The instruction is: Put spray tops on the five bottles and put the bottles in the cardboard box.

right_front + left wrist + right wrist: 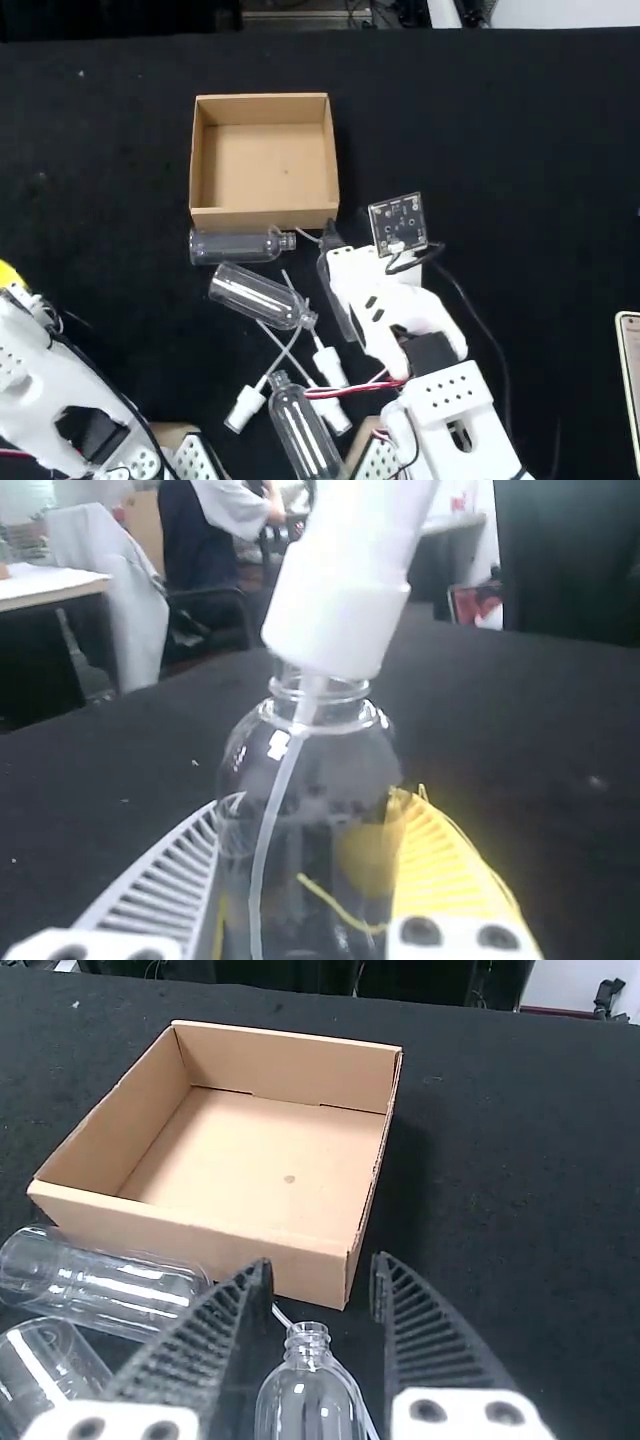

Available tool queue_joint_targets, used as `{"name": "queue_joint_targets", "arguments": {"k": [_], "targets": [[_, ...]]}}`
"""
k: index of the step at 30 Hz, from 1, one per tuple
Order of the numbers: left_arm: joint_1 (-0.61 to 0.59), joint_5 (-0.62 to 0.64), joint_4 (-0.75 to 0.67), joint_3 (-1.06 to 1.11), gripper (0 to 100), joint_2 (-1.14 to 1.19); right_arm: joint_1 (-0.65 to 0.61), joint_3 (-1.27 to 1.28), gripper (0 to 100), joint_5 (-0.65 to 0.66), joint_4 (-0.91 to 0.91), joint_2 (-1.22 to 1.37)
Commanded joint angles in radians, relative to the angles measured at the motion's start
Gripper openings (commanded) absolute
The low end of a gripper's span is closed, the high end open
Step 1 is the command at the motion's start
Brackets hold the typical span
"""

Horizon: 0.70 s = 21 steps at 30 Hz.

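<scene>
A bare bottle lies ungripped at the right gripper's narrowed fingers, its neck pointing at the cardboard box just ahead, while the left gripper clamps an upright bottle, spray top perched on its neck.

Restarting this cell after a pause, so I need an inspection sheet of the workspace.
Surface: black table.
Job's things: cardboard box empty; three bottles lying uncapped; loose spray tops beside them.
Clutter: pale flat object at table's edge.
Grippers: left gripper shut on a fourth bottle, spray top over its neck; right gripper at a fifth bottle.
Cables: red-white wires among the spray tops; black cable by the right arm.
Surroundings: desk, chair.
</scene>
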Motion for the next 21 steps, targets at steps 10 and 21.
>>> {"name": "queue_joint_targets", "arguments": {"k": [10, 21], "targets": [[-0.025, -0.002, -0.029, -0.047, 6, 0.040, 0.025, -0.008, 13.8, -0.009, -0.034, -0.028], [-0.031, -0.002, -0.029, -0.036, 29, 0.031, 0.025, -0.010, 13.8, -0.009, -0.034, -0.028]]}}
